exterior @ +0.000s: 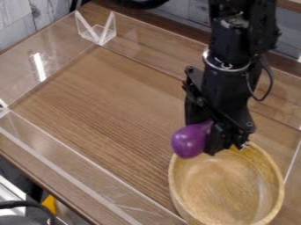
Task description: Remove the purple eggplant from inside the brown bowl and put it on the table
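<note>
Your claw [209,123] is closed around the purple eggplant [189,140] — pinching it up above the far left rim of the brown bowl [226,189] — while the bowl sits on the table [100,110] at the near right, beneath your black arm [241,44].
</note>
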